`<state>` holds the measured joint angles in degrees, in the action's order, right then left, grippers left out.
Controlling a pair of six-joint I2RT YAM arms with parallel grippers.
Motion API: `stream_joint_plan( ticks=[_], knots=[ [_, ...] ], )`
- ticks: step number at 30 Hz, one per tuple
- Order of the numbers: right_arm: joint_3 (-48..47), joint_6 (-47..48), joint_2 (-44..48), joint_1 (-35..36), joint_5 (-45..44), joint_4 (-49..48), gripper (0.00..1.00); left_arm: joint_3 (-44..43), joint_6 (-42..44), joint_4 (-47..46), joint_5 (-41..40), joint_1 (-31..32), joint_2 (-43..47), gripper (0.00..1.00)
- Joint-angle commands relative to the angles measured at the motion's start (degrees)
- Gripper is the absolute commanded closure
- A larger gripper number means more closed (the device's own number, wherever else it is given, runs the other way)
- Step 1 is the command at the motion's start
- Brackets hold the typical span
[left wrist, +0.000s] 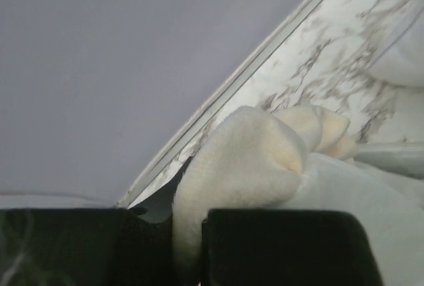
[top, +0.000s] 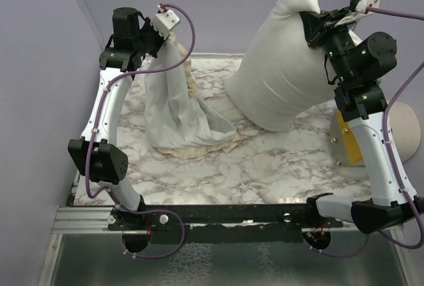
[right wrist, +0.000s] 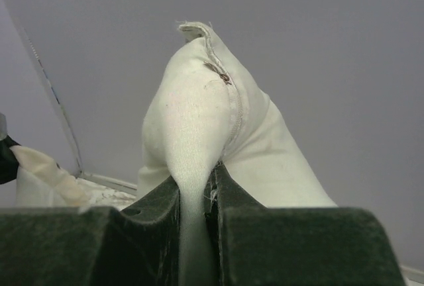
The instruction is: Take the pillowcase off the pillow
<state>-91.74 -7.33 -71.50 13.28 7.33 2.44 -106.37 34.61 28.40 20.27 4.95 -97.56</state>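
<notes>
- Marble table [top: 265, 167] with purple walls [top: 218, 1] on its left and far sides. A yellow-and-white object [top: 349, 142] sits at the right edge by the right arm, apart from the fabric.
- Left hand [top: 167, 22] is raised at far left, fingers pinched tight on a fold of the pillowcase's [top: 179, 107] cream trim.
- Pillowcase hangs from it as a limp cone, pale face outward, with hem and cream trim pooled on the table left of centre.
- Right hand [top: 326, 26] is raised at far right, clamped on the pillow's [top: 285, 74] seamed corner.
- Pillow is plump and white, tilted, with its lower end on the table just beside the pillowcase hem. Can't tell if they touch.
</notes>
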Motion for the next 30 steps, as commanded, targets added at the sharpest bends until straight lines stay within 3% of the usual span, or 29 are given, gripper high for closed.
stream_joint_plan(
  ticks=[1,2,3,5,6,9,13,16,19,24,27,30],
  knots=[
    [-0.91,0.56,0.09,-0.03,1.5,-3.75,0.99,-6.66,-6.35,3.27,4.86,5.48,2.96,0.95],
    [-1.75,1.55,-0.39,-0.02,0.99,-3.38,0.99,-7.27,-6.19,3.27,4.63,6.45,3.06,0.82],
    [-3.07,3.15,-1.04,-0.02,0.4,-2.85,0.99,-7.49,-5.88,3.25,3.87,7.15,3.14,0.61],
    [-6.69,5.33,-2.57,-0.06,-1.5,-1.73,0.99,-7.49,-6.0,2.9,0.54,7.94,2.81,0.09],
    [-8.46,6.36,-3.39,-0.06,-2.25,-1.61,0.99,-7.68,-6.89,2.92,-1.81,7.94,2.25,0.02],
    [-15.54,8.99,-6.33,-0.02,-4.36,-0.58,0.99,-9.45,-8.51,5.41,-7.82,6.82,-0.62,0.01],
    [-25.06,9.52,-10.96,-0.01,-5.61,2.58,0.99,-12.43,-16.64,8.15,-4.61,0.42,-3.2,0.01],
    [-25.81,8.64,-11.56,0.46,-3.41,2.39,0.99,-11.39,-20.26,7.56,-2.03,-3.7,-2.05,0.01],
    [-19.16,12.26,-8.8,6.5,-2.65,0.22,0.99,-6.16,-19.68,6.18,-0.84,-6.29,1.47,0.01],
    [2.97,23.85,-3.7,28.78,-10.87,-2.31,0.99,7.27,-19.08,2.06,1.2,-10.3,8.12,0.01],
    [14.23,23.51,-4.29,41.42,-15.5,-2.97,0.99,14.86,-19.23,-0.65,1.47,-11.95,11.38,0.01],
    [22.48,15.63,-6.63,48.63,-15.45,-4.69,0.99,21.42,-19.23,-4.11,1.29,-13.58,14.15,0.01]
  ],
)
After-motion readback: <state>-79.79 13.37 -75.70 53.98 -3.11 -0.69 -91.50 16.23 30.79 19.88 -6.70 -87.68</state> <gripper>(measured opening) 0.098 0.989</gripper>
